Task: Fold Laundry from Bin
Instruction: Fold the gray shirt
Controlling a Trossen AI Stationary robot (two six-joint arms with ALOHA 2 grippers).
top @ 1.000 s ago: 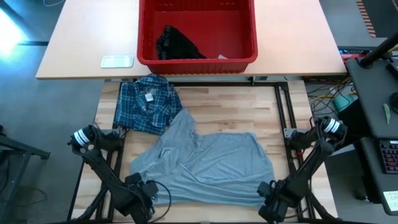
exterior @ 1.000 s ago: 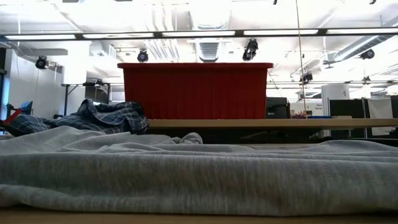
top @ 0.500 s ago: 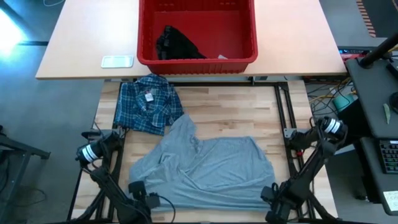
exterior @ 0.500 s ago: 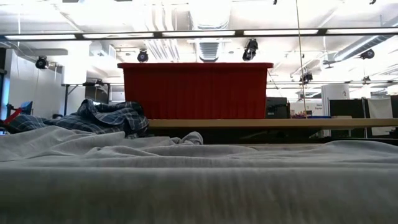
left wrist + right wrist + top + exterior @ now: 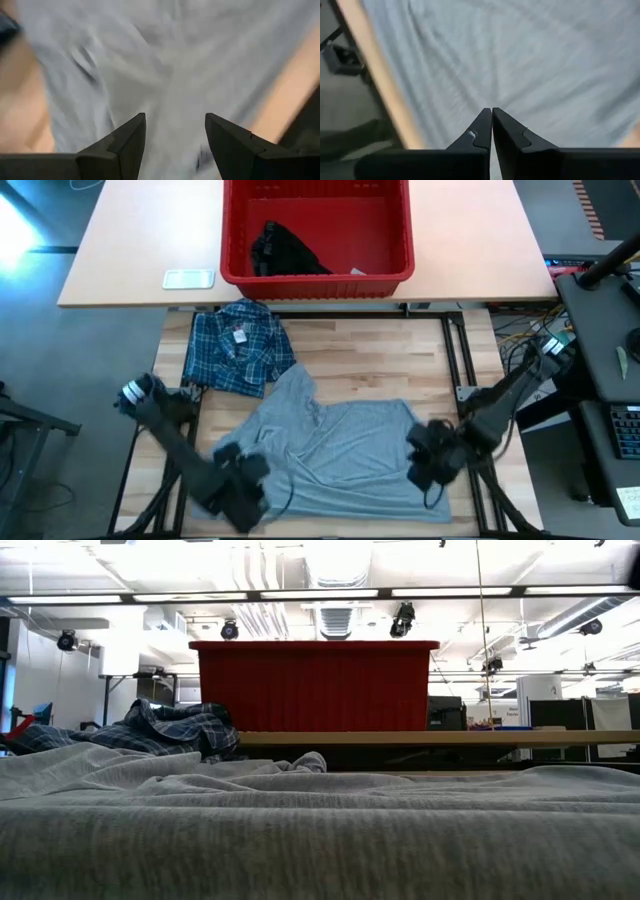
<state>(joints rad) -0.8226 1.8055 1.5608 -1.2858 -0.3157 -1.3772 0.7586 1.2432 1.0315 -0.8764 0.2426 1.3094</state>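
Nearest to the robot, the light grey T-shirt [image 5: 335, 455] lies spread and wrinkled over the front part of the wooden table [image 5: 380, 360]. Both grippers are above it. The left gripper [image 5: 250, 475] is over the shirt's front left part, and its two fingers [image 5: 122, 145] stand apart with nothing between them; only grey cloth shows below. The right gripper [image 5: 425, 465] is over the shirt's right edge, with its fingers [image 5: 482, 130] pressed together. Whether they pinch any cloth, I cannot tell.

Further back, on the left side of the table, the blue-and-white plaid shirt [image 5: 238, 348] lies in a loose heap, and its near edge touches the upper left corner of the grey T-shirt.

Behind the wooden table there is a second, lighter table [image 5: 130, 250]. On it stands the red bin [image 5: 318, 275], and a small black garment [image 5: 285, 252] lies inside, on the left side of its floor. Just left of the bin lies a small pale flat object [image 5: 188, 278].
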